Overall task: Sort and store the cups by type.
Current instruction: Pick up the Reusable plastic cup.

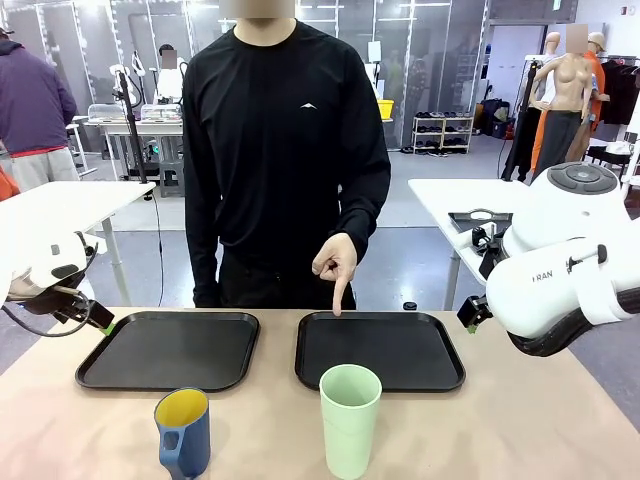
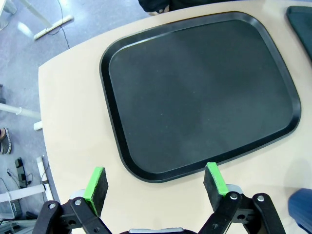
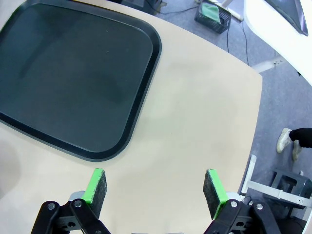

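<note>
Front view shows you the mint tumbler (image 1: 350,420) at the near edge before the right tray (image 1: 410,352), and the blue mug (image 1: 183,432) before the left tray (image 1: 160,350). Left wrist view: left gripper (image 2: 156,181), jaws spread over that tray's rim. Right wrist view: right gripper (image 3: 155,186), jaws spread over bare table (image 3: 195,122).

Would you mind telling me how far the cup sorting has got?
Nothing looks stored yet: the left tray and right tray are bare. The mug and tumbler stand on the table in front of them. Nothing is gripped: the left gripper and right gripper hang open, while a person's hand points at the right tray. Both cups remain to be placed.
</note>
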{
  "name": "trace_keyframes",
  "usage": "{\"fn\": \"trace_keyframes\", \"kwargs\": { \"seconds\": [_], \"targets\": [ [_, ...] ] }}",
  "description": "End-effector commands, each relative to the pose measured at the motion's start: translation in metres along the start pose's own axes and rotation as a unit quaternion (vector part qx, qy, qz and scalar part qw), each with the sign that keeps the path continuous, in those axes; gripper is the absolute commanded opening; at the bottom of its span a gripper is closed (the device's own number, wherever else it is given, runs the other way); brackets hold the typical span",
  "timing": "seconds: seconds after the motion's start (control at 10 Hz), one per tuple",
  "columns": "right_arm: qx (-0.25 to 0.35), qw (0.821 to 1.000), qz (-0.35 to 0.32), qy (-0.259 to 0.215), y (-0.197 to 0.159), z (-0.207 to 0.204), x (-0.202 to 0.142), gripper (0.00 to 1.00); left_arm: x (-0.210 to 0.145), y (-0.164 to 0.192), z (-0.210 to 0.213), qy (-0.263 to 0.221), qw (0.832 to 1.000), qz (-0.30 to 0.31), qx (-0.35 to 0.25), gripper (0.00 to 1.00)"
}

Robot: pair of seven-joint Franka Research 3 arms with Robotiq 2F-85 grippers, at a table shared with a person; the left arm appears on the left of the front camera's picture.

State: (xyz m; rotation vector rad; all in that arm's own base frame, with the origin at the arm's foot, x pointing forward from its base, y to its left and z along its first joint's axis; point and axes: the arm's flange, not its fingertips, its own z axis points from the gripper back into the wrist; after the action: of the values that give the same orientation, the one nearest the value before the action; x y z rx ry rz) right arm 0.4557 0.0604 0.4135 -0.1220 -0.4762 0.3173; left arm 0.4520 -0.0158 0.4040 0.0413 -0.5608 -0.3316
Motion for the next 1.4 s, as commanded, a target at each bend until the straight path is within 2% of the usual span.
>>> {"fn": "trace_keyframes", "kwargs": {
  "seconds": [0.0,0.2,0.5,0.7,1.1,1.2,1.3],
  "targets": [
    [0.001,1.000,-0.001,-0.003,-0.001,-0.002,0.001,1.00,-0.001,0.002,0.000,0.001,1.000,-0.005,0.002,1.00],
    [-0.001,1.000,0.020,-0.006,-0.004,-0.001,-0.004,1.00,-0.001,0.002,0.000,0.001,1.000,-0.005,0.002,1.00],
    [-0.025,0.994,0.109,-0.016,-0.018,0.000,-0.027,1.00,-0.001,0.002,0.000,0.001,1.000,-0.005,0.002,1.00],
    [-0.011,0.981,0.195,-0.015,-0.024,0.003,-0.049,1.00,-0.001,0.002,0.000,0.001,1.000,-0.005,0.002,1.00],
    [0.025,0.954,0.297,0.012,-0.039,-0.005,-0.074,1.00,-0.001,0.002,0.000,0.001,1.000,-0.005,0.002,1.00],
    [-0.006,0.970,0.244,0.004,-0.030,-0.007,-0.040,1.00,-0.001,0.002,0.000,0.001,1.000,-0.005,0.002,1.00],
    [-0.006,0.970,0.244,0.004,-0.030,-0.007,-0.040,1.00,-0.001,0.002,0.000,0.001,1.000,-0.005,0.002,1.00]
  ]
}}
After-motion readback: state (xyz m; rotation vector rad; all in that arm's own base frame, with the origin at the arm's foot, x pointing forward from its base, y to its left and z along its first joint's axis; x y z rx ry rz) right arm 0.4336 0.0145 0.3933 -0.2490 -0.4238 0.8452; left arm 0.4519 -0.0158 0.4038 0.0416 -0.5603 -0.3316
